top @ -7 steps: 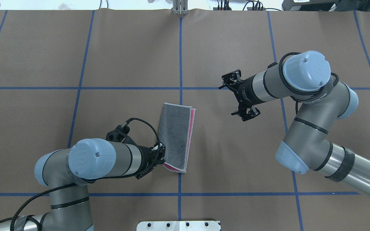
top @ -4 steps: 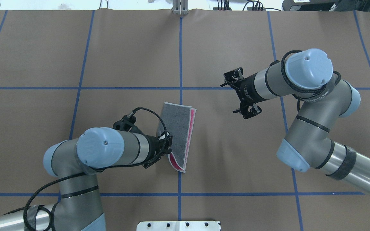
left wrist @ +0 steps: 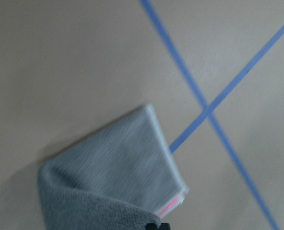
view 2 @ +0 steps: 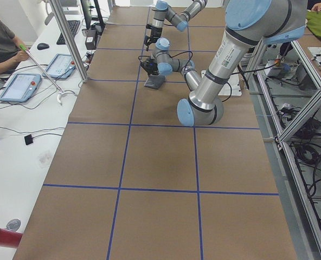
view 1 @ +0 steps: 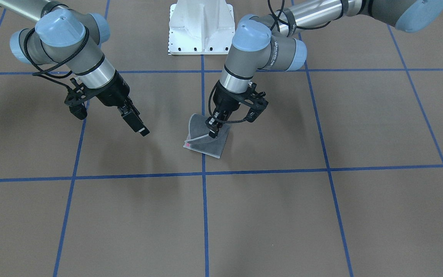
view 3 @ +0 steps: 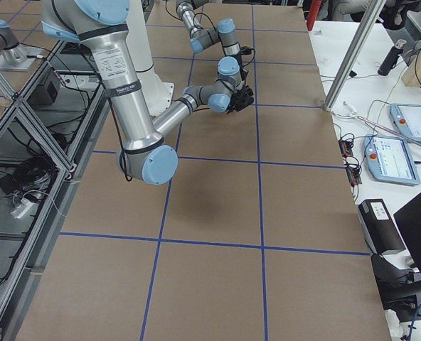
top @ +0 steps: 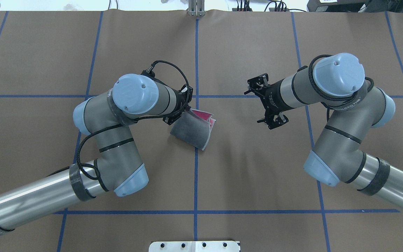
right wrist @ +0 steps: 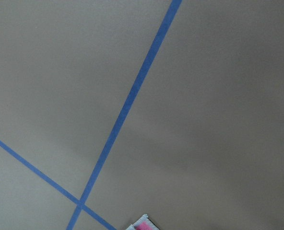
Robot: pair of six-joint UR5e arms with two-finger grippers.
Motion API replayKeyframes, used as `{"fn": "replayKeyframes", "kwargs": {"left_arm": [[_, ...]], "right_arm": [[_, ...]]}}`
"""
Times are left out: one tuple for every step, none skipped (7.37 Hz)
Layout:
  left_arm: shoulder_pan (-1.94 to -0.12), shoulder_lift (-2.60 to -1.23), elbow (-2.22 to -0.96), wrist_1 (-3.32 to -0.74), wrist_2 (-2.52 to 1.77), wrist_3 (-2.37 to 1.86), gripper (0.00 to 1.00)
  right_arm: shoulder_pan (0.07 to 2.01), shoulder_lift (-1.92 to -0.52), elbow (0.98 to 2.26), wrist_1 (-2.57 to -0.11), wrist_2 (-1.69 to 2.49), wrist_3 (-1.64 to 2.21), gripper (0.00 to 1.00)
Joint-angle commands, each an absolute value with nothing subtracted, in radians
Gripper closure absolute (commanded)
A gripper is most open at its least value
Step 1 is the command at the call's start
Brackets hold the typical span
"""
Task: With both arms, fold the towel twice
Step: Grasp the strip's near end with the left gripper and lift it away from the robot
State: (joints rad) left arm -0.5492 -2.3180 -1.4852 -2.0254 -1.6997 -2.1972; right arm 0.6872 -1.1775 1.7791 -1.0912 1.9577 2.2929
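The silver-grey tubular left arm (top: 112,140) has rounded light-blue joint caps, thin black rings, dark tape bands on its long tube and a black braided cable (top: 164,62) looping at its black wrist. The matching right arm (top: 338,134) carries pale lettering on one link and a small screw in its 12 o'clock cap. At 6 o'clock in the overhead view shows a white metal pedestal base (top: 194,246) with four dark bolts.

Robotics lab, two robot arms (top: 117,154) at tape-gridded table (top: 257,175), aluminium framing (view 2: 310,116), teach pendants (view 3: 399,158) on side desk (view 3: 381,85)
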Motion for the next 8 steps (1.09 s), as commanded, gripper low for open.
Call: {"fn": "replayKeyframes", "kwargs": {"left_arm": [[-0.575, -2.388, -1.343, -2.077, -1.701, -2.195, 1.00], [-0.575, -2.390, -1.333, -2.089, -1.701, -2.195, 1.00], [-0.577, -2.398, -1.324, -2.091, -1.701, -2.192, 1.00], [-0.587, -2.405, -1.322, -2.094, -1.703, -2.192, 1.00], [-0.591, -2.411, -1.325, -2.111, -1.707, -2.189, 1.00], [-0.589, -2.411, -1.322, -2.111, -1.718, -2.189, 1.00], [-0.589, -2.411, -1.321, -2.112, -1.718, -2.187, 0.85], [-0.594, -2.411, -1.321, -2.112, -1.717, -2.184, 0.25]], "right_arm": [[0.687, -1.178, 1.764, -1.085, 1.959, 2.292, 0.00], [0.686, -1.178, 1.763, -1.085, 1.959, 2.292, 0.00], [0.686, -1.178, 1.761, -1.085, 1.957, 2.292, 0.00], [0.686, -1.175, 1.763, -1.085, 1.959, 2.293, 0.00], [0.684, -1.175, 1.763, -1.085, 1.957, 2.293, 0.00], [0.684, -1.175, 1.763, -1.085, 1.957, 2.293, 0.00], [0.684, -1.175, 1.764, -1.085, 1.957, 2.293, 0.00], [0.684, -1.170, 1.764, -1.085, 1.956, 2.293, 0.00]]}}
